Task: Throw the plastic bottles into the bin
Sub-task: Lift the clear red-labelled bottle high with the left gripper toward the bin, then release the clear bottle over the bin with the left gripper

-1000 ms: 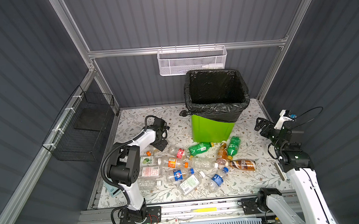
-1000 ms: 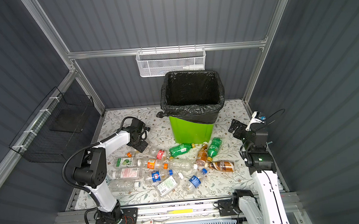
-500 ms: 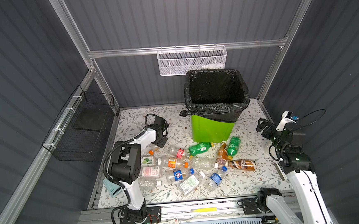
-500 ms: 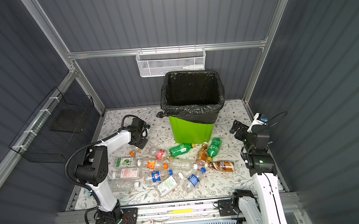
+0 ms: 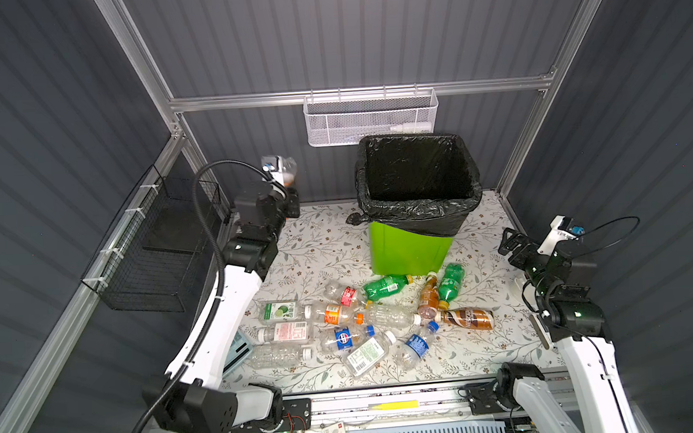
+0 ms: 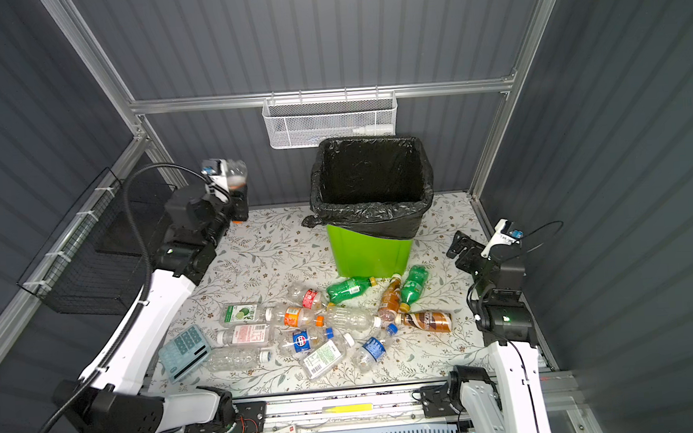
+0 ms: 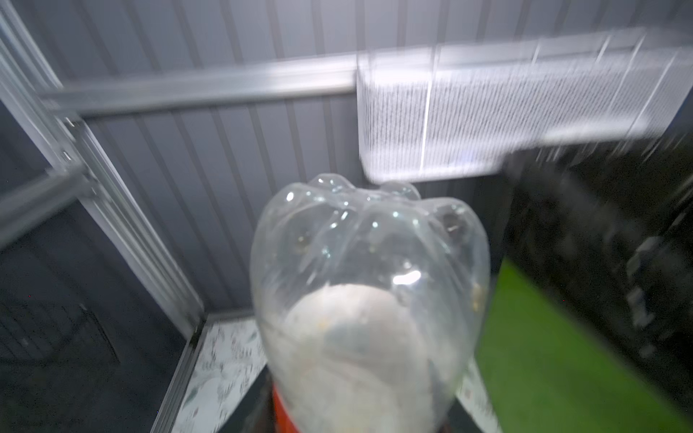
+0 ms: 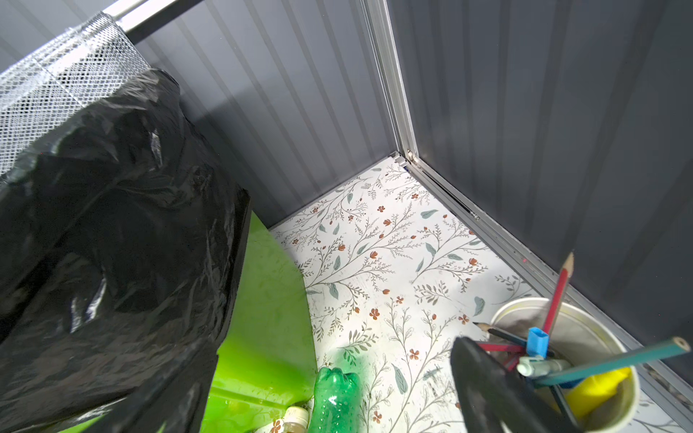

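Note:
My left gripper [image 5: 288, 187] is raised at the back left, left of the bin, shut on a clear plastic bottle [image 5: 287, 171] with an orange label. That bottle [image 7: 369, 292] fills the left wrist view, base pointing away, hiding the jaws. The green bin [image 5: 405, 253], lined with a black bag, stands at the back middle [image 6: 369, 253]. Several more plastic bottles [image 5: 384, 318] lie in a heap in front of it, in both top views. My right gripper [image 5: 512, 243] hovers open and empty at the right, with both dark fingers [image 8: 487, 386] showing either side of a green bottle [image 8: 333, 397].
A white mesh basket [image 5: 372, 119] hangs on the back wall above the bin. A black wire basket [image 5: 161, 253] hangs on the left wall. A cup of pencils [image 8: 585, 348] stands by the right wall. A pale blue calculator [image 6: 184, 351] lies at the front left.
My left gripper has shut on the clear bottle near the floor and lifted it high towards the back left. The right arm has shifted only slightly.

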Tool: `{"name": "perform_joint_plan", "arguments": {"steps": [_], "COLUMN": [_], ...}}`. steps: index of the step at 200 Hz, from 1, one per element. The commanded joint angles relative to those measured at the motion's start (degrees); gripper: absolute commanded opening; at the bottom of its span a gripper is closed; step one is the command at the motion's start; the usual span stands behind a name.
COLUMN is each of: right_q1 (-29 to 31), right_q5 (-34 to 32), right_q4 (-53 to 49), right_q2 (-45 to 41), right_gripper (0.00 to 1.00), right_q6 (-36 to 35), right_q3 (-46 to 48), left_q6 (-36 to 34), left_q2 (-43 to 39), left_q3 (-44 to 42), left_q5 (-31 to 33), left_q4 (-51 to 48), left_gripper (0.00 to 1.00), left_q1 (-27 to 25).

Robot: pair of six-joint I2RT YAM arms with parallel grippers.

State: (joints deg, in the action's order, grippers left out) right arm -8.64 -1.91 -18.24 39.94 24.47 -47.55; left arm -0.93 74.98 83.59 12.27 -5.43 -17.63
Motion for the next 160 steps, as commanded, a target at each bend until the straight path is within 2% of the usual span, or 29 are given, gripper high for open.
{"name": "perform_joint_plan", "arguments": {"steps": [1, 25, 41, 48, 62, 71, 77, 84, 96, 115, 124, 160], "right_q1": [-0.4, -0.4, -0.5, -0.3, -0.4, -0.3, -0.4, -0.4, -0.5, -0.4, -0.5, -0.4], "right_q5": [-1.1, -0.2, 1.8, 2.6, 5.3, 6.9, 7.1, 6.1, 4.0, 2.3, 2.6, 5.0], "right_q4": [1.9, 2.7, 3.2, 3.2, 2.5, 1.3, 0.0, -1.8, -3.6, -3.6, -3.5, -5.1], "right_q2": [-0.9, -1.1, -0.7, -0.5, 0.6, 1.5, 2.0, 2.5, 2.2, 0.6, 0.0, 0.1], "right_gripper": [0.99, 0.99, 0.99, 0.99, 0.99, 0.99, 0.99, 0.99, 0.99, 0.99, 0.99, 0.99], "right_q6": [1.5, 2.5, 2.9, 2.9, 2.4, 1.7, 1.3, 1.1, 0.9, 1.5, 2.0, 4.2], "right_q3": [0.4, 0.7, 0.7, 0.6, -0.2, -0.9, -1.7, -2.7, -3.3, -2.7, -2.2, -1.1], "left_q6": [8.7, 16.8, 20.2, 18.6, 10.4, 6.4, 5.1, 5.4, 5.7, 6.0, 5.8, 3.4], "left_q2": [0.9, 6.1, 13.8, 18.0, 27.6, 33.8, 36.8, 38.7, 36.4, 25.4, 21.6, 17.2], "left_q3": [3.0, 9.0, 18.2, 24.3, 40.1, 50.1, 56.6, 60.0, 55.5, 34.1, 27.7, 22.6], "left_q5": [-6.6, -16.2, -23.0, -25.2, -28.5, -29.6, -28.9, -27.2, -22.6, -17.4, -15.6, -10.5], "left_q4": [13.3, 20.7, 18.2, 13.6, -2.6, -12.6, -17.4, -20.0, -16.5, 2.6, 8.2, 7.0], "left_gripper": [0.43, 0.44, 0.45, 0.47, 0.56, 0.63, 0.71, 0.82, 0.99, 1.0, 1.0, 1.0], "left_q1": [0.3, 0.2, -2.3, -5.2, -13.2, -16.6, -17.8, -18.1, -18.1, -18.1, -18.1, -18.1]}}
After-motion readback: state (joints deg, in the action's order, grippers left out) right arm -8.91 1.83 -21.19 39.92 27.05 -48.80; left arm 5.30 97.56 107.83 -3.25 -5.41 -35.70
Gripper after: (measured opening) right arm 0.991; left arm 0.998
